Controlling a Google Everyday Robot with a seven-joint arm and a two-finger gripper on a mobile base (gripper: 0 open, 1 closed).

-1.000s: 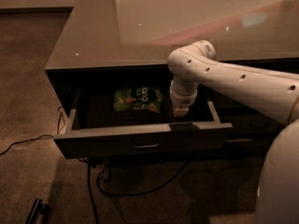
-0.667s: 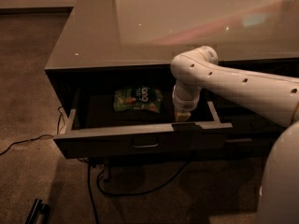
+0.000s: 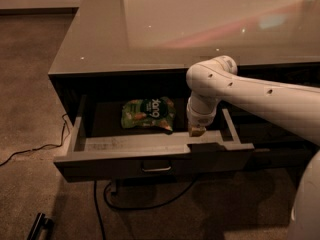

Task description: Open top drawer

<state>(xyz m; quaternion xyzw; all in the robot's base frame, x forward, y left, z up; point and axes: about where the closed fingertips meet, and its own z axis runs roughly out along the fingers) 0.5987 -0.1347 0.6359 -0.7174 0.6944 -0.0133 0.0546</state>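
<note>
In the 1 camera view, your pincer (image 3: 196,130) hangs tip-down from the white jointed arm (image 3: 260,96). It sits inside the top drawer (image 3: 125,166), a wide, shallow, dark grey drawer with a lighter grey inner tray. The tan tip is right at the inner side of the drawer's front panel, touching it or very nearly so. You cannot tell how far the pincer is open, and you can see nothing held in it.

The drawer is pulled well out from under the glossy grey-brown counter (image 3: 200,34), so most of the tray is on show. Judged from that, the opening looks largely done, with perhaps a little travel left.

The relation that matters is this. The front panel lies just on the near side of the pincer, between it and the camera. The panel's long axis runs across the view from side to side, square to the way the drawer slides. Any further pull should therefore come straight toward the camera, pressing on the panel's inner face. A sideways drag could twist the drawer on its runners.

The small rectangular metal pull (image 3: 156,169) sits below the pincer and to its left as you view it, on the outer face. The pincer is not on it.

By count there is 1 arm, 1 pincer, 1 open drawer and 1 metal pull. There is also 1 green crinkled snack bag (image 3: 148,114), lying flat in the tray just left of the pincer and apart from it. 3 dark cable runs trail on the brown carpet below.
</note>
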